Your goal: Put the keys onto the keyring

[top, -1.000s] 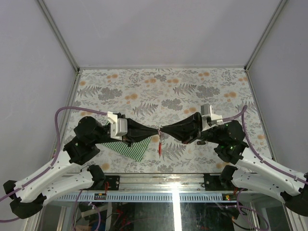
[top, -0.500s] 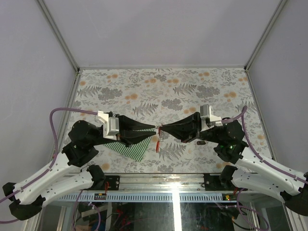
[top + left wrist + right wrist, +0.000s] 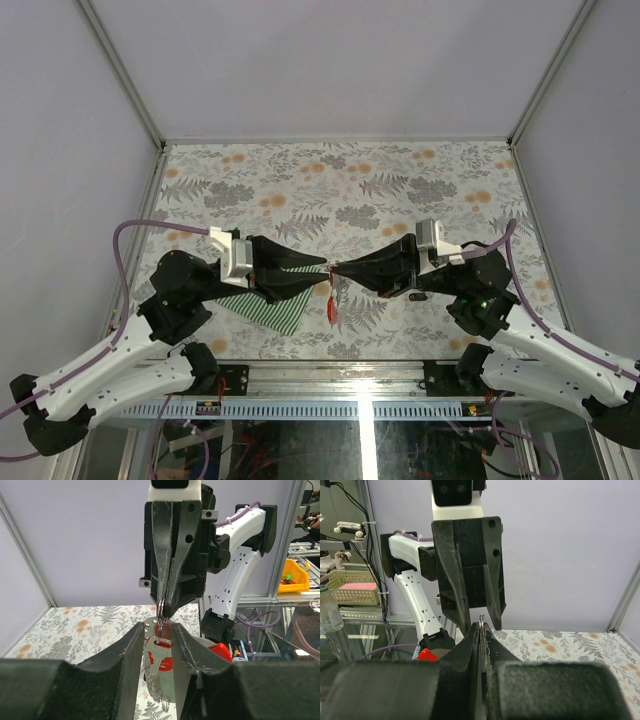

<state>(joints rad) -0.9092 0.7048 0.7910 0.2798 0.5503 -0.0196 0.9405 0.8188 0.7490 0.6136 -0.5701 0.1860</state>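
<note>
starting at the far left, we see the striped cloth (image 3: 262, 308) lying flat on the counter (image 3: 350, 180), partly under our left arm. next comes the left pincer (image 3: 320, 279), held above the counter and pointing right toward the middle. its jaws stand apart, released, with nothing gripped. in the left wrist view its fingers (image 3: 131, 650) sit on either side of the red tag (image 3: 162, 652), though we cannot tell whether they touch it.

the keyring (image 3: 161, 611) is in the air at the centre, between the two pincer tips. its thin grey loop is pinched at the top and the red tag dangles toward the counter. just right of it, the right pincer (image 3: 337, 270) is clenched on that loop. in its own wrist view only a sliver of wire shows past the shut fingers.

we cannot pick out the keys for certain. a pale piece hangs by the tag, too small to name.

we judge that the step in hand is the work at the ring itself, with the right arm holding it steady and the left free. the next move calls for the left pincer to close on the keyring and the right one to let go of it. that is a fine alignment, and the thin loop could twist in the grip.
</note>
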